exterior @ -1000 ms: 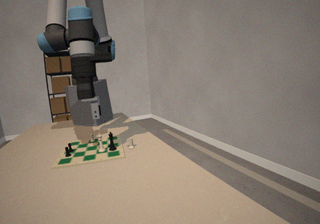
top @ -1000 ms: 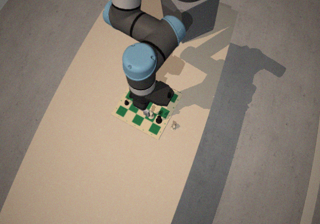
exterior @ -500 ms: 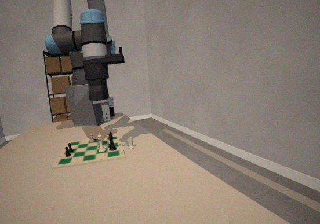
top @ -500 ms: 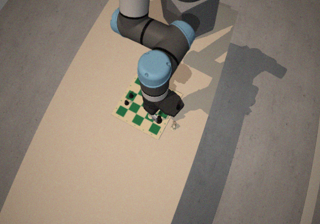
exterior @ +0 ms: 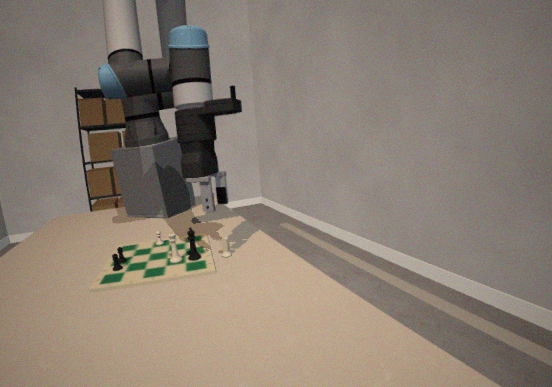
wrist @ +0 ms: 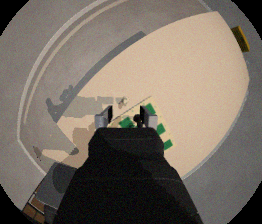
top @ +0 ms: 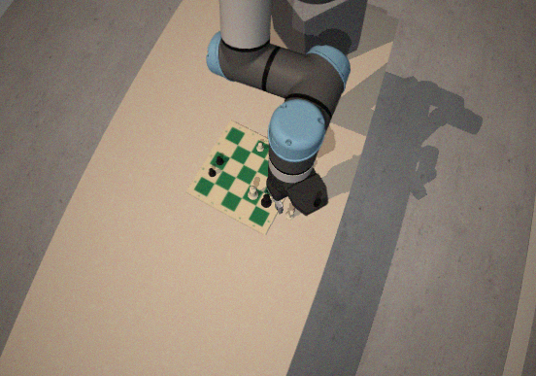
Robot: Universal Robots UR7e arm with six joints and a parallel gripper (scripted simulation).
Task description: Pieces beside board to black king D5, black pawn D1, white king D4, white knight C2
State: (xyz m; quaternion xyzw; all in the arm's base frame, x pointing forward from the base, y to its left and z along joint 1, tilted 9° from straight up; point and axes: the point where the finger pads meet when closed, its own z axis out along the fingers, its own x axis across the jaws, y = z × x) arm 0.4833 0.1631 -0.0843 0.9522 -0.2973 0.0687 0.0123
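Observation:
My gripper [top: 280, 210] [exterior: 214, 206] [wrist: 126, 111] is open and empty, above the board's edge between the black king and the white knight. The white knight [top: 291, 212] [exterior: 226, 248] [wrist: 123, 101] stands on the table beside the board. The black king [top: 266, 200] [exterior: 193, 247] is upright on light D5; in the wrist view it is partly behind a finger. The white king [top: 252, 192] [exterior: 174, 249] is upright on green D4. One black pawn [top: 212, 172] [exterior: 117, 262] stands on light D1. C2 has no piece on it.
The board [top: 194, 192] [exterior: 100, 286] also bears another black piece [top: 219, 160] [exterior: 121, 255] on C1 and a small white piece [top: 260, 146] [exterior: 159, 238] on A3. A dark piece [exterior: 190, 232] shows behind the black king, its base hidden. The arm covers the board's right corner.

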